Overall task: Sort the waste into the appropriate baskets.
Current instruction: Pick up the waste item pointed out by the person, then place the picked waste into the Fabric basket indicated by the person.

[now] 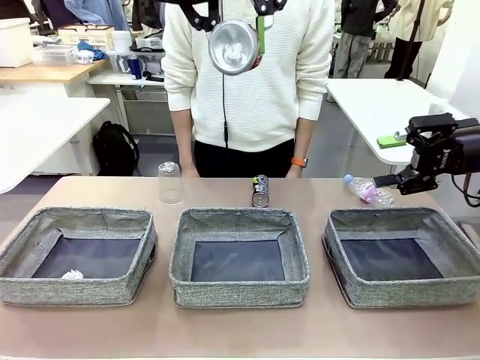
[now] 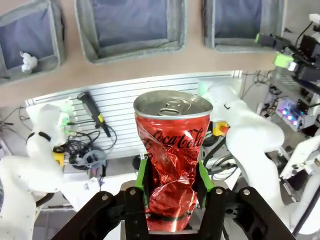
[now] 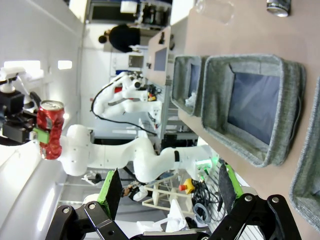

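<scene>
I hold the can (image 2: 172,145) aloft in my left claw (image 2: 172,176), with the right claw (image 3: 169,190) wide. Next I likely carry it over the middle basket (image 1: 240,217) and release.

Bright, even indoor light; wrist views warped, edges perhaps overexposed.

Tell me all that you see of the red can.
The red can looks like thin metal, red with white script, with a silver top whose pull tab is in place. Its middle is crushed and creased. It lies across the fingers of the left gripper, whose green pads press its two sides; nothing else touches it. It is held in the air, higher than the baskets.
</scene>
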